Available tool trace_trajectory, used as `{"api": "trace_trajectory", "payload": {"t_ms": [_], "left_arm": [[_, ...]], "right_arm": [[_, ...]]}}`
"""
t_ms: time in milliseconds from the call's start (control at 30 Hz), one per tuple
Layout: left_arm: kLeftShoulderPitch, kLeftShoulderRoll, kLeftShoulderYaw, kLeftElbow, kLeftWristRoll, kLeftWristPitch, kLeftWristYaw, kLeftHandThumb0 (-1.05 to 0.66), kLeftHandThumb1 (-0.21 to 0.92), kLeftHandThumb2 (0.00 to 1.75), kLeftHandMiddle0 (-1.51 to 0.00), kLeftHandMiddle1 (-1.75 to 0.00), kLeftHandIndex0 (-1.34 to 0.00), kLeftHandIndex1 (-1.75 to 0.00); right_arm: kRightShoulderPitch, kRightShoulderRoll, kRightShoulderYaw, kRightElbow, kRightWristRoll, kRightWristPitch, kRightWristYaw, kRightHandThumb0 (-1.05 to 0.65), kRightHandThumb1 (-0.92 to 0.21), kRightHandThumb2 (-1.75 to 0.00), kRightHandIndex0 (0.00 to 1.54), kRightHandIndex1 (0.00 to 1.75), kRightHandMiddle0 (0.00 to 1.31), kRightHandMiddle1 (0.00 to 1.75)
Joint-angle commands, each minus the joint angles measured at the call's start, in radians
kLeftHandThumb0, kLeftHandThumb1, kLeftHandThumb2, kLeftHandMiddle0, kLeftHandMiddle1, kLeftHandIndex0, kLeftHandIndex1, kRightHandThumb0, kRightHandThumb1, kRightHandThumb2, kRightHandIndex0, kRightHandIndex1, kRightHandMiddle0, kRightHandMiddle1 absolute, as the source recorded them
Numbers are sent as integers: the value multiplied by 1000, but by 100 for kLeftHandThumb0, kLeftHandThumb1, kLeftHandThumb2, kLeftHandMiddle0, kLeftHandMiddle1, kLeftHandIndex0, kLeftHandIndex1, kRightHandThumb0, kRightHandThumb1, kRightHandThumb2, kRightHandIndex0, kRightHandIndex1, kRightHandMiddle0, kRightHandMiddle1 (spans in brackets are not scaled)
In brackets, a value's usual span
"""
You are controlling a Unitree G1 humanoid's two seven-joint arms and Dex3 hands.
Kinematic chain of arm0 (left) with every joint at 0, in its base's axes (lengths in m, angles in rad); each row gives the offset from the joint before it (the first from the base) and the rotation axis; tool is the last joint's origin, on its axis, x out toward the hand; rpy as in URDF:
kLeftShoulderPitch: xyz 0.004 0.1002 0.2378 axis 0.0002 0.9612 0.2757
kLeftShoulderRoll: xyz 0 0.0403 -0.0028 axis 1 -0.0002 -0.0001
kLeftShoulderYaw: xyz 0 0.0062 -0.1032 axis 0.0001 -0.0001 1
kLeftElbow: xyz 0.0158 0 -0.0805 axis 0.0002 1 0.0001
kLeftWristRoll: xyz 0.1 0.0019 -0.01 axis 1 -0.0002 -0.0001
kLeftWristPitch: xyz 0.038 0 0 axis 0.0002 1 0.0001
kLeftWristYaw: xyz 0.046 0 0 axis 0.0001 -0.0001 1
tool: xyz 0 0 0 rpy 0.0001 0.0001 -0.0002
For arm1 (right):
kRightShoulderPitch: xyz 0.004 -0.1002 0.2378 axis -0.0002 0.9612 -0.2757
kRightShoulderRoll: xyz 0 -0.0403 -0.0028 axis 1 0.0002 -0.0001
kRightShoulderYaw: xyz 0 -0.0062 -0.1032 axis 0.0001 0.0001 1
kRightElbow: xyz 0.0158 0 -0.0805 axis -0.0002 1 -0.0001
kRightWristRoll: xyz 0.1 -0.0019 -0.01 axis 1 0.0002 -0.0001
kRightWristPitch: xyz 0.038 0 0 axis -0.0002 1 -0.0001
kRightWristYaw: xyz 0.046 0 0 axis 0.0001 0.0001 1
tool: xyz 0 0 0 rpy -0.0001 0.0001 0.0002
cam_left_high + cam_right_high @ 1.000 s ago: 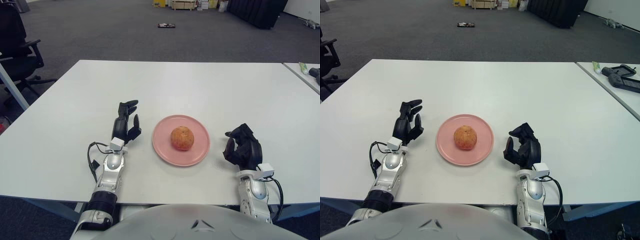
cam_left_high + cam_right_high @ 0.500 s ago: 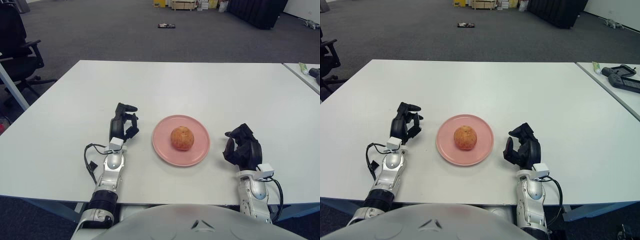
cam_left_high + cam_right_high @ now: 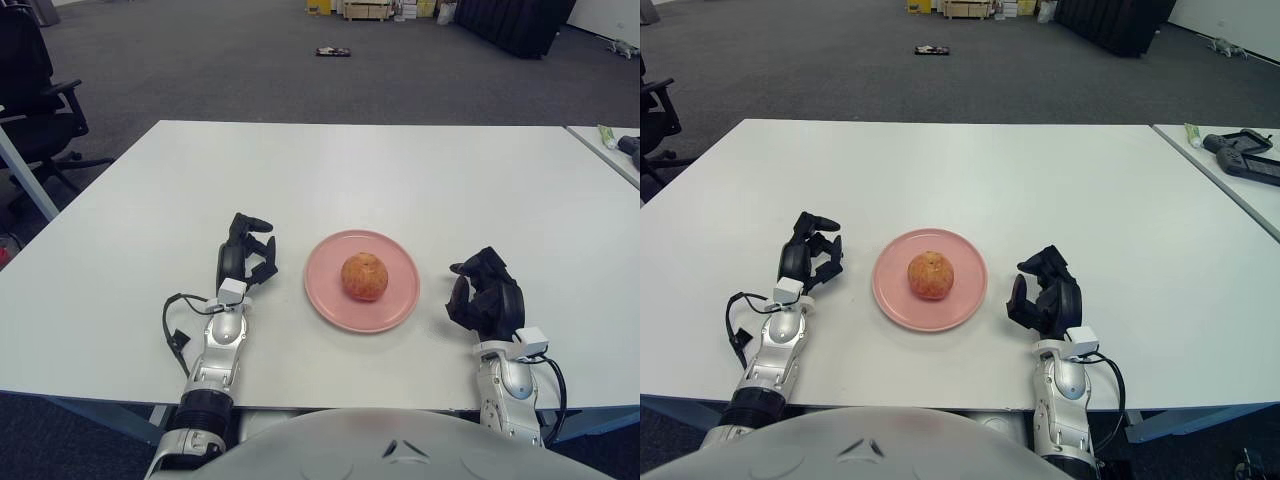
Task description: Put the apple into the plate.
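Note:
A reddish-yellow apple [image 3: 364, 276] sits in the middle of a pink plate [image 3: 329, 301] on the white table. My left hand [image 3: 245, 259] rests on the table just left of the plate, fingers curled and holding nothing. My right hand [image 3: 485, 296] rests on the table right of the plate, fingers curled and holding nothing. Neither hand touches the apple or the plate.
The white table [image 3: 360, 170] stretches far back beyond the plate. A second table with a dark device [image 3: 1245, 160] stands at the right. An office chair [image 3: 35, 95] stands off the table's left. Boxes [image 3: 366, 9] lie far back on the floor.
My left hand has curled its fingers from spread to shut and drawn back slightly left, away from the plate. The right hand, apple and plate have not moved.

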State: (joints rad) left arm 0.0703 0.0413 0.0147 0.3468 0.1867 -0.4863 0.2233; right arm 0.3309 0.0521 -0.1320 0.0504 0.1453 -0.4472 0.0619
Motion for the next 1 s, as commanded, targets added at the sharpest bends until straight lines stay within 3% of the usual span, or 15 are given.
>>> {"api": "trace_trajectory", "payload": {"t_ms": [0,433,767,967], "left_arm": [[13,-4,-2,-2,2,14,1,-40,60,97,-80,-175,-40,-175],[18,-3,-1,20,-16,17,-15,-40,60,97,-80,-175,-40,-175],[21,-5,12,48,-58,21,-39,-40,59,99,-78,-175,-41,-175],[22,-7,22,58,-98,44,-65,-40,59,99,-76,-175,-41,-175]], "right_arm": [[-13,-2,-8,7,11,-8,1,-45,-42,-120,120,175,53,175],[-18,-2,-10,12,1,-15,-4,-44,-44,-116,119,175,51,175],[-20,-2,-9,13,-3,-19,-6,-45,-40,-121,121,175,54,175],[-20,-2,-8,17,3,-23,0,-44,-44,-116,120,175,51,175]]}}
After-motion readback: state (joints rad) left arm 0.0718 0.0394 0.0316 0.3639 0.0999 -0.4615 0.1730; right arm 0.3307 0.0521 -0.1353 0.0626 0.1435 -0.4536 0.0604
